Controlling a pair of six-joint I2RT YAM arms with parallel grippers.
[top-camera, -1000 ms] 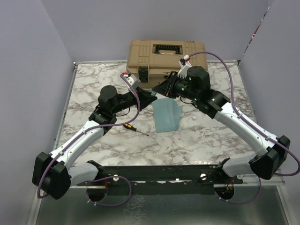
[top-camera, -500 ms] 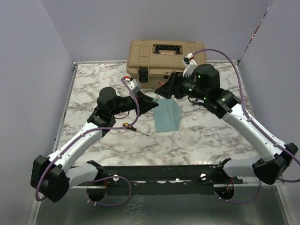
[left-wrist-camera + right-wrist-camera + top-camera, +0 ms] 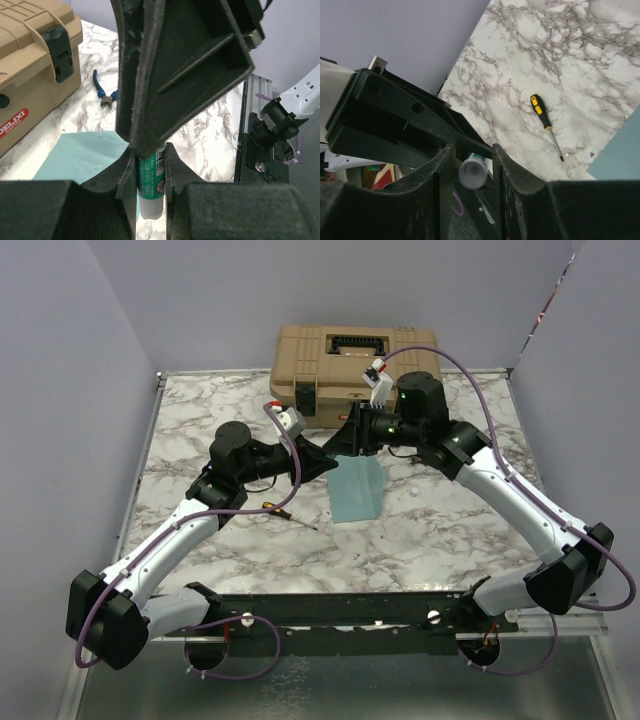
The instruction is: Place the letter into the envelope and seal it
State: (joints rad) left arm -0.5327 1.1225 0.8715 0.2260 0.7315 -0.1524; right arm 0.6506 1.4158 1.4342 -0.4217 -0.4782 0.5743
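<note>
While the left gripper (image 3: 148, 162) is clamping a glue stick (image 3: 150, 192) near the envelope (image 3: 358, 492), the right gripper (image 3: 473, 155) is straddling its cap (image 3: 472, 172), likely for uncapping, grip unclear.

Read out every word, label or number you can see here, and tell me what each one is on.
"DELIXI": white letters on a red label on the tan case; the smaller print under it is too small to read.
Glue stick: a green label with fine print and a barcode, too blurred to read.
No other text can be read in any view.
</note>
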